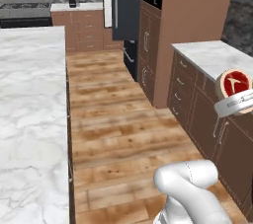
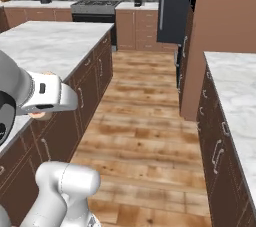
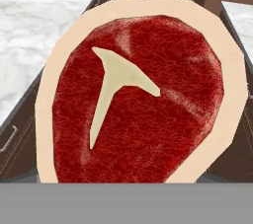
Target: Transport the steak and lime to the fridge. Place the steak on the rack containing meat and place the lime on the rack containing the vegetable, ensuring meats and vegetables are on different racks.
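Open wood floor [image 1: 118, 119] between marble counters [image 1: 29, 119], toward fridge [image 1: 126, 6].

The left base view is taken from behind the arm on its left, looking forward and down along a wooden floor [image 1: 118, 119] between a marble island [image 1: 29, 119] on the left and a cabinet counter [image 1: 212, 57] on the right, with the fridge [image 1: 126, 6] far ahead. The right base view is set behind on the right and faces the same way — the same aisle, island [image 2: 50, 46], counter [image 2: 237, 96] and fridge [image 2: 172, 6] are shared. The hand view is held very near the steak [image 3: 143, 104], its red face seen almost flat-on — slivers of island top and cabinets are caught around its rim.
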Robot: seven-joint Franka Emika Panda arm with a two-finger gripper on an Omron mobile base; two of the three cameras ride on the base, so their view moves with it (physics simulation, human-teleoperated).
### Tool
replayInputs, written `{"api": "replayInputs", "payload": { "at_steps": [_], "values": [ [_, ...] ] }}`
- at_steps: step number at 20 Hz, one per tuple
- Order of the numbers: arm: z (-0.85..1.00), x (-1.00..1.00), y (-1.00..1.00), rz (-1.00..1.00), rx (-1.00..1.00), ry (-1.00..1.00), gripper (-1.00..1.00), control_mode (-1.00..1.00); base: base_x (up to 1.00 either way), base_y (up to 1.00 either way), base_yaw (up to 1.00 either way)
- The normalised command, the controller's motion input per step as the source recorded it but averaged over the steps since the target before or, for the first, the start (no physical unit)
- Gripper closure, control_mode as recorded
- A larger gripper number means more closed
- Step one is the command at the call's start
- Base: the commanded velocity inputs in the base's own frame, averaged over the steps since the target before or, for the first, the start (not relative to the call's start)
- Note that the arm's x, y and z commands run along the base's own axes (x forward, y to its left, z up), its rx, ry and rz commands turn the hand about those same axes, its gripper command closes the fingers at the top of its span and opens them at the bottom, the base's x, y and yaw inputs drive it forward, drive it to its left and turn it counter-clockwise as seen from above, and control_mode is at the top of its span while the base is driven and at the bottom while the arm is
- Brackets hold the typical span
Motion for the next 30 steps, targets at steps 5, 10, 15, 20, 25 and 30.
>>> {"api": "replayInputs", "payload": {
  "at_steps": [5, 10, 15, 20, 25, 30],
  "values": [
    [0.00, 0.00, 0.00, 0.00, 0.00, 0.00, 1.00, 1.00, 1.00, 0.33, 0.00],
    [0.00, 0.00, 0.00, 0.00, 0.00, 0.00, 1.00, 1.00, 1.00, 0.26, 0.00],
    [0.00, 0.00, 0.00, 0.00, 0.00, 0.00, 1.00, 1.00, 1.00, 0.18, 0.00],
    [0.00, 0.00, 0.00, 0.00, 0.00, 0.00, 1.00, 1.00, 1.00, 0.16, 0.00],
    [0.00, 0.00, 0.00, 0.00, 0.00, 0.00, 1.00, 1.00, 1.00, 0.26, -0.01],
    [0.00, 0.00, 0.00, 0.00, 0.00, 0.00, 1.00, 1.00, 1.00, 0.19, -0.01]
  ]
}}
